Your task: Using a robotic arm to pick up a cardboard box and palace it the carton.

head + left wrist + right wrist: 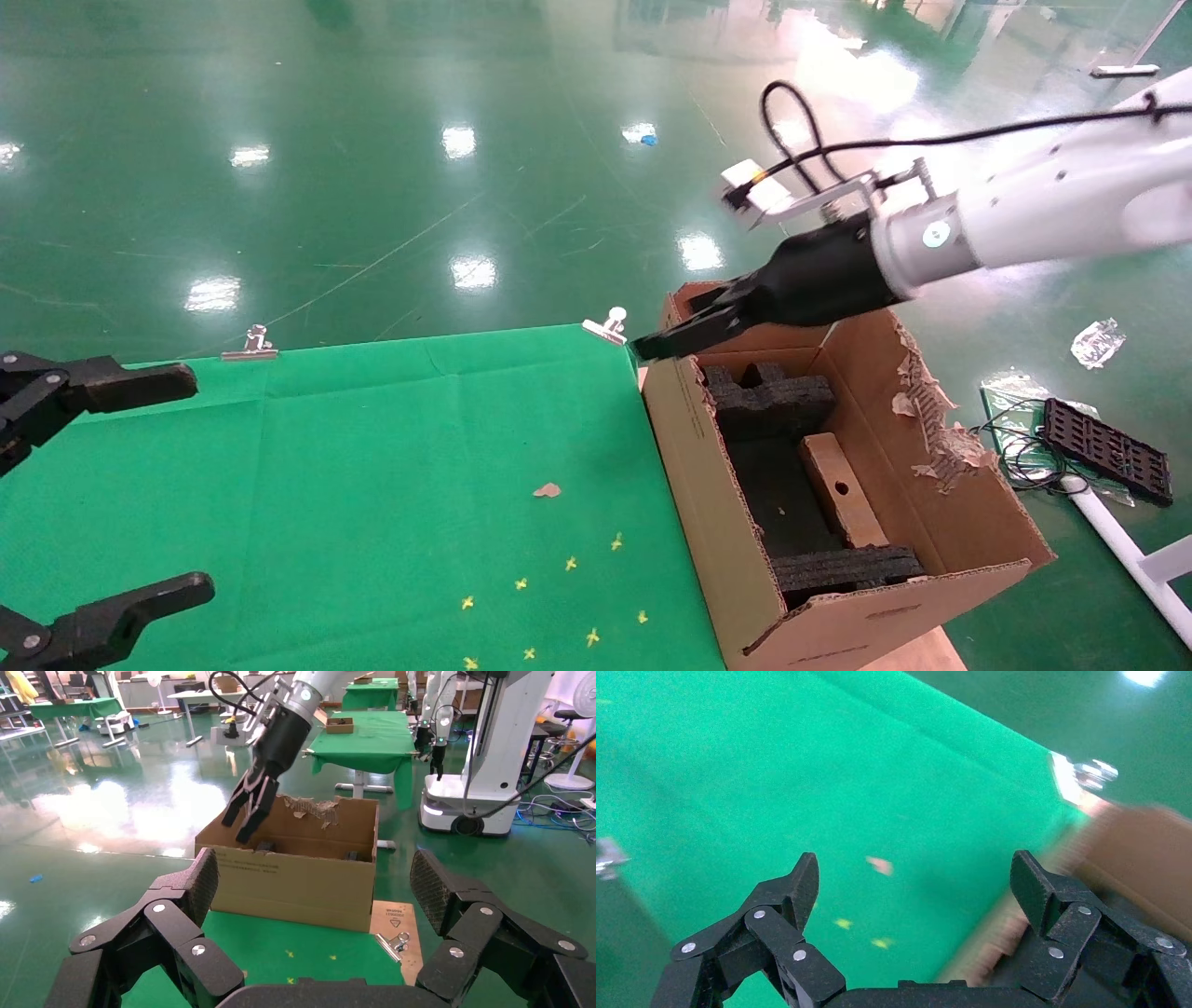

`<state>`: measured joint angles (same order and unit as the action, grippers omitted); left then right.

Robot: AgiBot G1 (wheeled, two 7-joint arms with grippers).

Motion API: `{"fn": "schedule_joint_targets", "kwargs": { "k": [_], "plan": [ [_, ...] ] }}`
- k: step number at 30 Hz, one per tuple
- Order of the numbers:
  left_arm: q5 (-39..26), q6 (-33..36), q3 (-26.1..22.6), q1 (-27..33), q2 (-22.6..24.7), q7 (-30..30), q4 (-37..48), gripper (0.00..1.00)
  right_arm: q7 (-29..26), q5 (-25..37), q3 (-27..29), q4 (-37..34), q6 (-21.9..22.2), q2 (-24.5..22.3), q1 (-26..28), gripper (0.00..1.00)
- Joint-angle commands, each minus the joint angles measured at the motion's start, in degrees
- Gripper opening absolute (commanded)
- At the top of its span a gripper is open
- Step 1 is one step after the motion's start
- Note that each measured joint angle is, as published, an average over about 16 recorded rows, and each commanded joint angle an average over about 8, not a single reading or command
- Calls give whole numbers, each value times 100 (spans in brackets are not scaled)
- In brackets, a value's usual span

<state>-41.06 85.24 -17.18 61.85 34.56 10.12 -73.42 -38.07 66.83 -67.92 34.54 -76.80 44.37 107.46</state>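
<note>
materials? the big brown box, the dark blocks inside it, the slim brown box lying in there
Large brown open carton: corrugated cardboard, matte; the torn flap shows fluted edges. Black notched blocks inside: probably foam, going by their coarse, porous look. Small slim brown box with a round hole: cardboard, smoother face; any tape or coating is unclear.

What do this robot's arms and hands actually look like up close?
The right arm is a smooth white tube with a small teal glowing ring, a black cable looped along it and a pale camera block on a bracket. Both the right hand and left hand are black, multi-link, two-fingered, with silver rivets and textured pads.
</note>
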Motion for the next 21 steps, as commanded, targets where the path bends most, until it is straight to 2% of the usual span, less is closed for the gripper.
{"fn": "schedule_joint_targets", "kwargs": {
  "k": [1,21],
  "plan": [
    [0,0,-1,0,0,0,0,100,136,-124,258,194,-44,-47,-228,100],
    [4,-3,-6,1,-3,-3,0,100,1524,-1393,2895,2178,-496,-522,-2561,100]
  ]
}}
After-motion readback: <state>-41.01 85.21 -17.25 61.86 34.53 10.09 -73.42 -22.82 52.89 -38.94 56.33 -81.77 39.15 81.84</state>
